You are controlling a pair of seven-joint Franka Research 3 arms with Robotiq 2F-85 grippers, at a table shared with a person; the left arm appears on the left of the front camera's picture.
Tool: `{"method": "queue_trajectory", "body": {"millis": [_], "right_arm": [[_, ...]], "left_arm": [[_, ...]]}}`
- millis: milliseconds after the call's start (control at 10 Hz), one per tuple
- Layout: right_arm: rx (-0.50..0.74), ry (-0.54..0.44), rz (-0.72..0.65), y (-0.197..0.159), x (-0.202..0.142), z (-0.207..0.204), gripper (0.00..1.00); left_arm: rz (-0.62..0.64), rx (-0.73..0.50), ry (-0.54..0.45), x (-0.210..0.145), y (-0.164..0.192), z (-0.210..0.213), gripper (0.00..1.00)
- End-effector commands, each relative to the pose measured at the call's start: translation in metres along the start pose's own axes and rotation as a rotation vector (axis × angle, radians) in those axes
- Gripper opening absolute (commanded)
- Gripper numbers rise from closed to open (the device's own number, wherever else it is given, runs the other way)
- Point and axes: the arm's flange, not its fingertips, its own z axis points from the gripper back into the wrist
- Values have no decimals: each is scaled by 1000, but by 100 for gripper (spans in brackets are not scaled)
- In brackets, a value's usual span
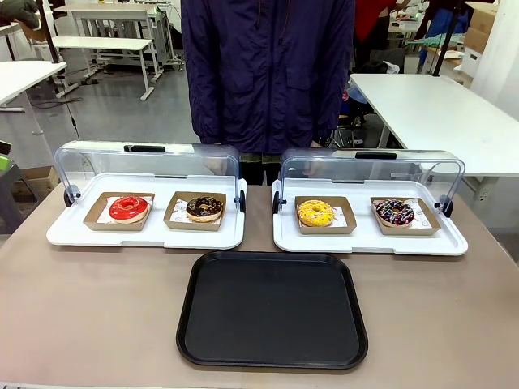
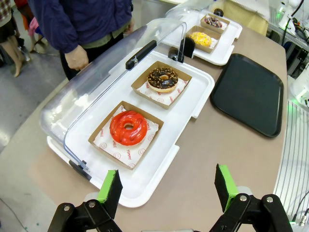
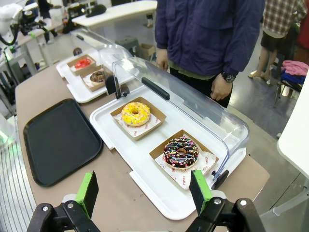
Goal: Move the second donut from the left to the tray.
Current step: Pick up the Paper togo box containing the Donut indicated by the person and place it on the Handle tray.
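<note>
Chocolate-glazed ring donut with pale sprinkles (image 1: 204,207) lies flat, hole up, in a small brown cardboard holder (image 1: 174,215). It is round, so no long axis; the holder's longer side runs left-right in the front view. It sits in the right half of the left white display tray (image 1: 146,236), clear lid (image 1: 146,164) tipped back, and just beside a red-glazed donut (image 1: 129,207). The large flat black plastic tray (image 1: 272,309) is bare, on the table just in front of both display trays. The front view gives the whole four-donut row. The left wrist view adds the person's hand (image 2: 77,57) behind the lid. Left gripper (image 2: 167,186) has jaws wide apart, nothing between them. Right gripper (image 3: 144,187) is the same, in front of the other display tray.
</note>
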Motion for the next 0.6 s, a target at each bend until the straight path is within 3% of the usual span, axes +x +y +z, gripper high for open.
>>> {"method": "queue_trajectory", "body": {"millis": [0,500], "right_arm": [[-2,-32,26,-4,2,-2,100],[-2,-32,26,-4,2,-2,100]], "left_arm": [[-5,-8,-16,0,0,0,100],[-5,-8,-16,0,0,0,100]]}}
